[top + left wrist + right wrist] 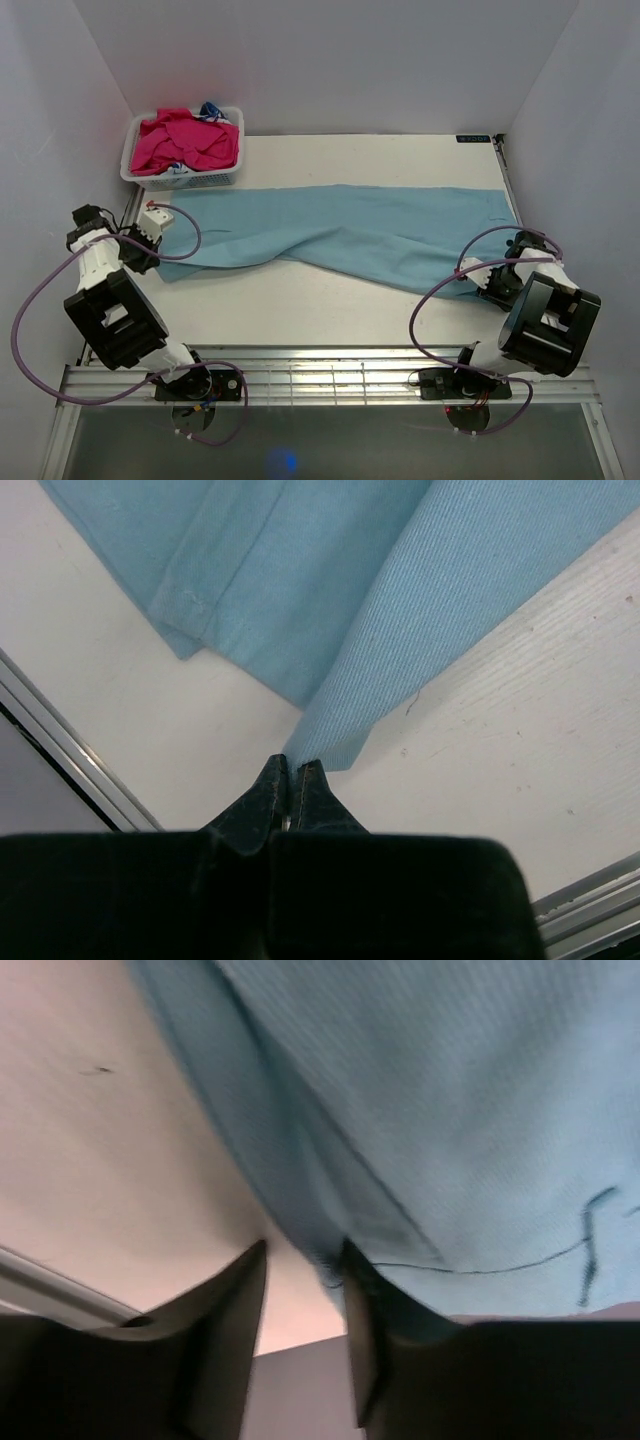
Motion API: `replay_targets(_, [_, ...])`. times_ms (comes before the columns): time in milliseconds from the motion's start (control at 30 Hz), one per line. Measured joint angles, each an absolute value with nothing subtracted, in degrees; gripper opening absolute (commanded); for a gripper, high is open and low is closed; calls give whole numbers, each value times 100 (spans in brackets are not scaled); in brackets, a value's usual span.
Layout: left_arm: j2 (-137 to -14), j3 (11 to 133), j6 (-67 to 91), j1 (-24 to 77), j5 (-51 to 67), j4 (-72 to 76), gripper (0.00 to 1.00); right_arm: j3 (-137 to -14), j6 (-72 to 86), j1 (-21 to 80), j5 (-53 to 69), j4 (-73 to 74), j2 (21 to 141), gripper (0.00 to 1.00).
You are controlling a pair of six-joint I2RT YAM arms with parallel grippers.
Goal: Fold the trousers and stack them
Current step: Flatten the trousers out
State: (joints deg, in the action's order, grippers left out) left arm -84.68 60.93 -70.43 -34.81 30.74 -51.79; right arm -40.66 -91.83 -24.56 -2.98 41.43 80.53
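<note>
The light blue trousers lie spread lengthwise across the white table, from the left edge to the right edge, with a fold near the middle. My left gripper is at their left end. In the left wrist view it is shut, with a cuff corner of the trousers at its tips. My right gripper is at their right end. In the right wrist view it is open, with the edge of the trousers against its right finger.
A white basket holding pink garments stands at the back left corner, just behind the trousers' left end. A metal rail runs along the table's left edge. White walls close in three sides.
</note>
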Motion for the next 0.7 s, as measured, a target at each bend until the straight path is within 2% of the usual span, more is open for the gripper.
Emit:
replay_targets(33, [-8510, 6173, -7019, -3481, 3100, -5194, 0, -4099, -9188, -2458, -325, 4014, 8097, 9])
replay_targets(67, [-8549, 6261, -7008, -3481, 3122, -5212, 0, -4123, -9216, -2456, -325, 3887, 8130, 8])
replay_targets(200, [-8646, 6716, -6967, -3481, 3267, -5312, 0, -4405, -9185, -2458, -222, 3782, 8193, 8])
replay_targets(467, [-8624, 7994, -7039, -3533, 3739, -5638, 0, -5846, -9365, -2648, 427, 4313, 7859, 8])
replay_targets(567, [-8329, 7817, -7459, -3662, 3841, -5701, 0, -5994, -9675, -2934, 648, 4488, 7666, 8])
replay_targets(700, [-7535, 6604, -8394, -4045, 3806, -5784, 0, -5686, -10226, -3492, 760, 4687, 7649, 8])
